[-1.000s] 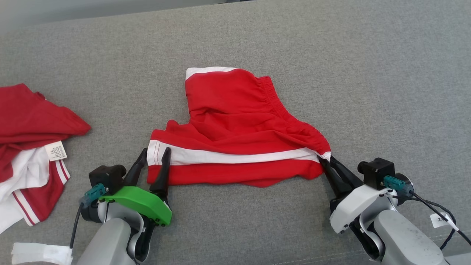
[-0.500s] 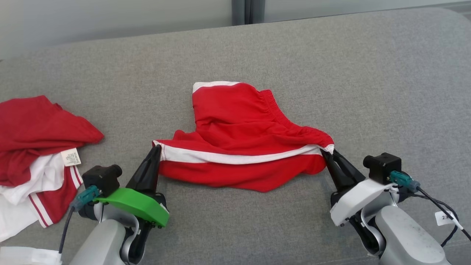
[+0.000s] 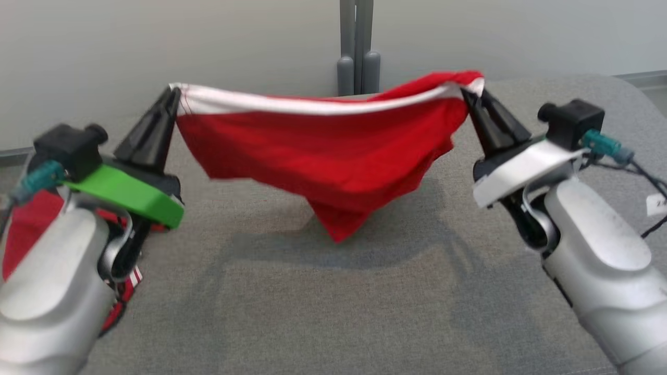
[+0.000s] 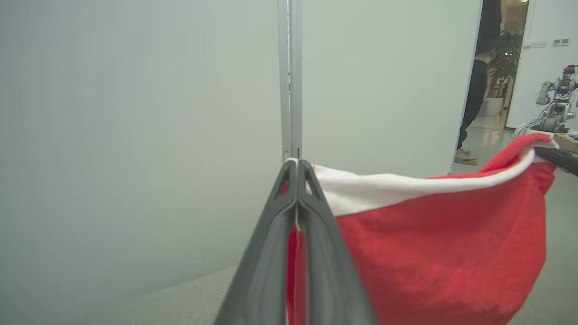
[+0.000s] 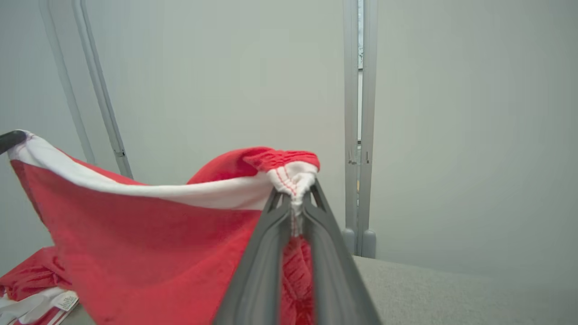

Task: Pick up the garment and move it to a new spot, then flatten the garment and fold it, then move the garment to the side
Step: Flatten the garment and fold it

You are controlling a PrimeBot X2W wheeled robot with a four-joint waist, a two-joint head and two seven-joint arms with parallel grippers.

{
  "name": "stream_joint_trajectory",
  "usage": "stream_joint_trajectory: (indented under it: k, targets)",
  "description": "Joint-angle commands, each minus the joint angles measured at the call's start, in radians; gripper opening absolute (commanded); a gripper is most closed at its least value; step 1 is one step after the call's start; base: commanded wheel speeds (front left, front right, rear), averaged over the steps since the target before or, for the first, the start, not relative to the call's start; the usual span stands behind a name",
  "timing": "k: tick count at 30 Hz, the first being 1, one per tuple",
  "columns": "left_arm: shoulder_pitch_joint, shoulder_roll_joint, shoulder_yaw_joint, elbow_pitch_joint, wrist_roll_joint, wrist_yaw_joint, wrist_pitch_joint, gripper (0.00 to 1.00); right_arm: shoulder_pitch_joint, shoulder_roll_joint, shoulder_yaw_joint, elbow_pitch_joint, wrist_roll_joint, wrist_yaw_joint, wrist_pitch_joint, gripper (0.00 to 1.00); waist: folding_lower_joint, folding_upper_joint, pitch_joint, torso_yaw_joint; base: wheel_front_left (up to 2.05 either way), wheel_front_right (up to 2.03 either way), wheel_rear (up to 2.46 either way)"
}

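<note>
Left hand (image 3: 173,95): fingers closed together, pinching the white-striped hem corner of the red shorts (image 3: 323,151). In the left wrist view red cloth shows squeezed in the slit between the two fingers, with the white band starting just right of the tips. Green wrist plate (image 3: 125,192) below the fingers, with the black camera block beside it.

Right hand (image 3: 471,96): fingers closed together, clamped on the other end of the shorts at the gathered elastic waistband. In the right wrist view the white stitched corner pokes out above the tips. White wrist plate (image 3: 521,169) below.

The shorts hang in the air between the two hands, well apart. The white stripe runs along the top edge and sags slightly in the middle. The red body droops to a point below centre, over a shadow on the grey fabric cushion (image 3: 312,312). Cannot tell if that low point touches the cushion. Head view slightly blurred.

A pile of red and white clothes (image 3: 21,234) lies on the cushion at the left, partly hidden by the left arm.

Behind: pale wall and grey metal post (image 3: 357,47). The left wrist view shows a doorway at far right with a person's leg (image 4: 474,90) and another robot (image 4: 557,99).
</note>
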Motion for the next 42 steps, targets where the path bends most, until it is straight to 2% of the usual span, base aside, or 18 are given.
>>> stream_joint_trajectory:
  k: [1,5,8,12,15,18,20,23,26,27,30,33,37,42]
  targets:
    - [-0.071,0.029,-0.019,-0.002,-0.004,-0.002,0.001,0.0,-0.059,-0.015,-0.002,0.011,0.007,-0.001,-0.003,0.0,0.0,0.0,-0.018,0.002,0.0,0.0,0.0]
    - [-0.215,0.067,-0.064,0.017,-0.011,-0.002,0.018,0.0,-0.198,-0.03,0.024,0.062,0.001,-0.001,0.0,0.0,0.0,0.0,0.007,0.002,0.0,0.0,0.0]
    - [-0.327,0.074,-0.095,0.045,-0.001,-0.002,0.028,0.0,-0.306,-0.047,0.058,0.112,-0.017,-0.001,0.009,0.0,0.0,0.0,0.056,0.006,0.0,0.0,0.0]
    - [-0.468,0.039,-0.115,0.108,0.018,-0.002,0.027,0.0,-0.445,-0.056,0.077,0.19,-0.034,-0.001,0.013,0.0,0.0,0.0,0.148,0.022,0.0,0.0,0.0]
    - [-0.575,0.015,-0.132,0.172,0.078,0.0,0.018,0.0,-0.552,-0.06,0.073,0.242,-0.06,-0.001,0.006,0.0,0.0,0.0,0.221,0.038,0.0,0.0,0.0]
    - [-0.672,-0.025,-0.155,0.219,0.144,0.001,0.007,0.0,-0.647,-0.078,0.064,0.279,-0.095,-0.001,-0.002,0.0,0.0,0.0,0.259,0.061,0.0,0.0,0.0]
    - [-0.708,-0.031,-0.162,0.229,0.165,0.0,0.005,0.0,-0.682,-0.083,0.058,0.286,-0.111,-0.001,-0.003,0.0,0.0,0.0,0.273,0.066,0.0,0.0,0.0]
    - [-0.794,-0.055,-0.157,0.247,0.21,0.0,-0.002,0.0,-0.755,-0.089,-0.017,0.278,-0.153,-0.001,-0.003,0.0,0.0,0.0,0.307,0.086,0.0,0.0,0.0]
    - [-0.845,-0.073,-0.11,0.213,0.255,0.001,0.0,0.0,-0.777,-0.085,-0.09,0.257,-0.203,-0.001,-0.002,0.0,0.0,0.0,0.325,0.098,0.0,0.0,0.0]
    - [-0.847,-0.083,-0.078,0.185,0.282,0.002,-0.001,0.0,-0.77,-0.081,-0.137,0.245,-0.231,-0.001,-0.002,0.0,0.0,0.0,0.338,0.105,0.0,0.0,0.0]
    - [-0.786,-0.099,-0.051,0.161,0.306,0.001,0.0,0.0,-0.709,-0.064,-0.152,0.253,-0.246,-0.001,-0.002,0.0,0.0,0.0,0.36,0.111,0.0,0.0,0.0]
    - [-0.732,-0.112,-0.039,0.128,0.318,0.0,0.0,0.0,-0.671,-0.064,-0.177,0.231,-0.212,-0.001,-0.003,0.0,0.0,0.0,0.393,0.112,0.0,0.0,0.0]
    - [-0.62,-0.129,-0.012,0.077,0.306,0.0,0.0,0.0,-0.543,-0.057,-0.119,0.218,-0.158,-0.001,-0.002,0.0,0.0,0.0,0.429,0.109,0.0,0.0,0.0]
    - [-0.412,-0.158,0.003,0.039,0.284,-0.001,0.0,0.0,-0.364,-0.095,-0.033,0.212,-0.072,-0.001,-0.003,0.0,0.0,0.0,0.413,0.103,0.0,0.0,0.0]
